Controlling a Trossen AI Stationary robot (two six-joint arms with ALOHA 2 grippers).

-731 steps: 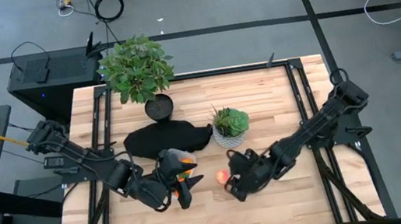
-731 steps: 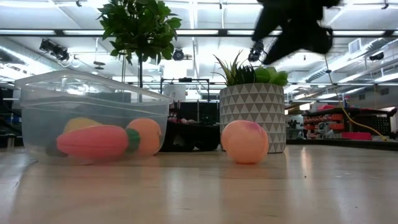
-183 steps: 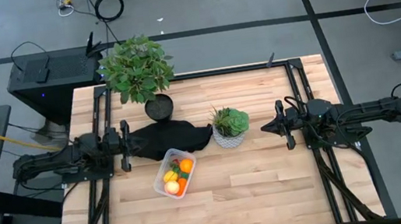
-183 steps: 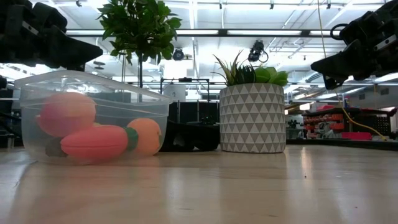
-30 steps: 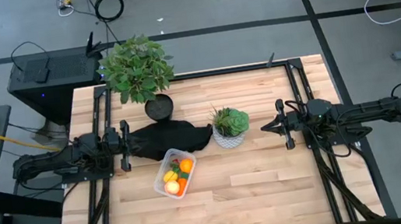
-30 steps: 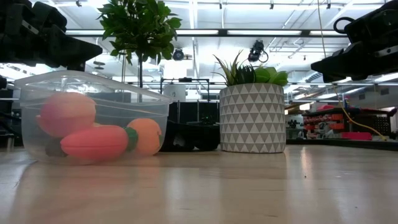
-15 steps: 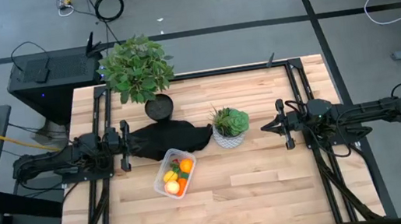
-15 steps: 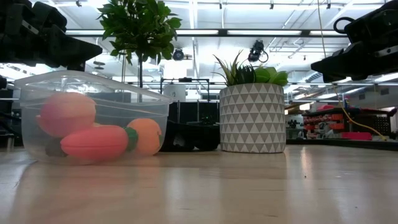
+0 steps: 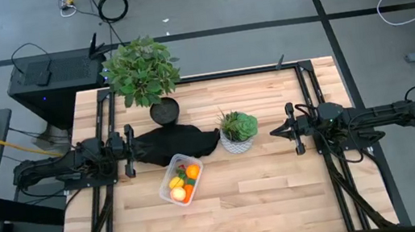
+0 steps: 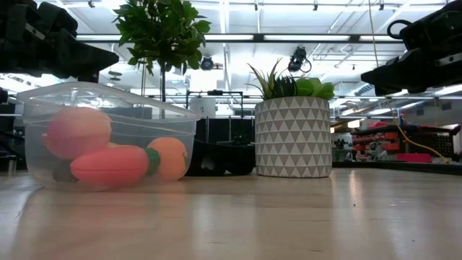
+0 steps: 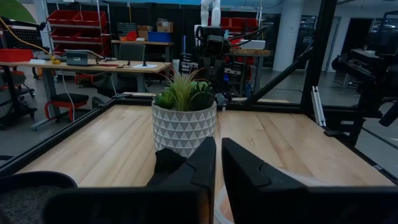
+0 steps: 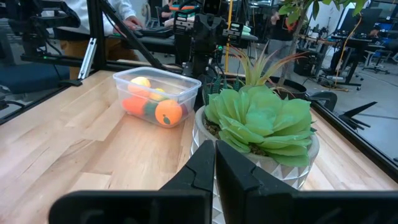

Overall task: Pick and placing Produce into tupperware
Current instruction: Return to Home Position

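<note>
The clear tupperware (image 9: 181,180) stands on the wooden table just left of centre, resting on its base. The produce lies inside it: a pink-red round fruit (image 10: 76,131), an orange carrot with a green top (image 10: 108,165), a round orange (image 10: 170,157) and a yellow piece (image 9: 176,184). My left gripper (image 9: 137,145) is shut, pointing level from the table's left, above the table and left of the tupperware (image 10: 108,137). My right gripper (image 9: 272,132) is shut, pointing level from the right, to the right of the white pot. Neither holds anything.
A succulent in a white triangle-patterned pot (image 9: 238,130) stands between the tupperware and my right gripper. A tall leafy plant (image 9: 141,68) in a dark pot stands at the far left. A black cloth (image 9: 175,143) lies behind the tupperware. Bare wood (image 9: 260,198) lies along the near side.
</note>
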